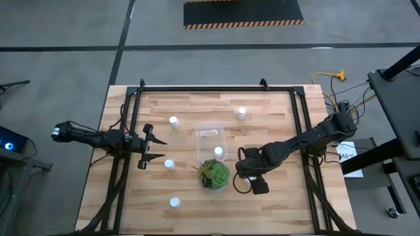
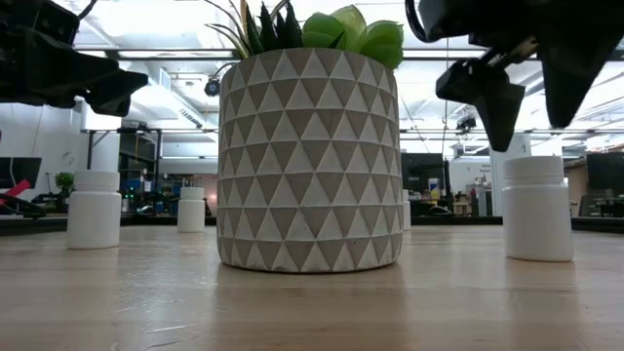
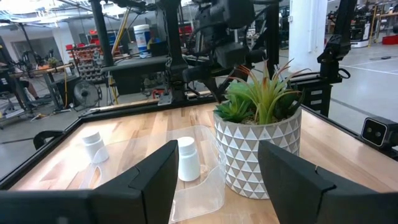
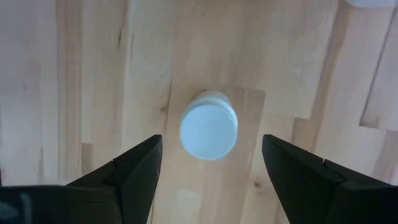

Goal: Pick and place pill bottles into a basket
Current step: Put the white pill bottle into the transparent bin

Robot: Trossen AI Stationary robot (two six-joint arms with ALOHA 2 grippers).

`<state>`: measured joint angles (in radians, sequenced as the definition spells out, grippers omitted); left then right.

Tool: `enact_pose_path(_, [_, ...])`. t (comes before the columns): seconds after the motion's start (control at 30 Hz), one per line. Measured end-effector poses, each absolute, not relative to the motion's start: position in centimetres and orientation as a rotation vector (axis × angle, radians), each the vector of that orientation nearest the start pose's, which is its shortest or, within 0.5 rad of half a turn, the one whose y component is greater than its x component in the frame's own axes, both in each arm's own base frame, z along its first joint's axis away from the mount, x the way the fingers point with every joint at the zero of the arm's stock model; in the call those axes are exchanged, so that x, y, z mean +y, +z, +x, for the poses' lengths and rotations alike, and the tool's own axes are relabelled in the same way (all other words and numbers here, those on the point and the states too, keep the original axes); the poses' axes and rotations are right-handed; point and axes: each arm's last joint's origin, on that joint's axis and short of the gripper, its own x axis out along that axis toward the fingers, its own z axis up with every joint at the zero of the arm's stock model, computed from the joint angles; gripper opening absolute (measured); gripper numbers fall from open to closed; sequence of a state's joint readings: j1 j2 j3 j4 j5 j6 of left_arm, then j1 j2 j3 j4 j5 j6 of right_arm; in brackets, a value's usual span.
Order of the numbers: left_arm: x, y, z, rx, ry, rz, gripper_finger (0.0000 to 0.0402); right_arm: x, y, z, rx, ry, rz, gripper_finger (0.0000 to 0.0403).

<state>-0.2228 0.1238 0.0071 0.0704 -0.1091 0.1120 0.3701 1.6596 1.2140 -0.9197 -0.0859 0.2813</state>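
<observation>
No legible labels. Right claw (image 4: 211,171) hangs spread above an upright pill bottle (image 4: 209,125); left claw (image 1: 152,149) waits, fingers apart.

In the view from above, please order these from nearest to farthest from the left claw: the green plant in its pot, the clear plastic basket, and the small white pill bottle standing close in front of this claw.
1. The small white pill bottle, just beyond the left claw tips.
2. The clear plastic basket, at the table's middle.
3. The green plant in its pot, farther toward the right arm's side.

The basket and plant are fairly close in distance.
</observation>
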Motion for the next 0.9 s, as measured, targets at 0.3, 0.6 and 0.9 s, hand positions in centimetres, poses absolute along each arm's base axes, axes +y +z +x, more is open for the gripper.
enact_pose_path(0.3, [-2.0, 16.3, 10.3, 0.04, -0.116, 0.12, 0.0203, 11.9, 21.4, 28.7, 1.378, 0.196, 0.044, 0.0262])
enact_pose_path(0.6, [-2.0, 16.3, 10.3, 0.04, -0.116, 0.12, 0.0203, 11.9, 20.4, 28.5, 1.372, 0.196, 0.047, 0.0256])
enact_pose_path(0.9, [-2.0, 16.3, 10.3, 0.04, -0.116, 0.12, 0.0203, 11.8, 19.6, 28.5, 1.351, 0.202, 0.051, 0.0259])
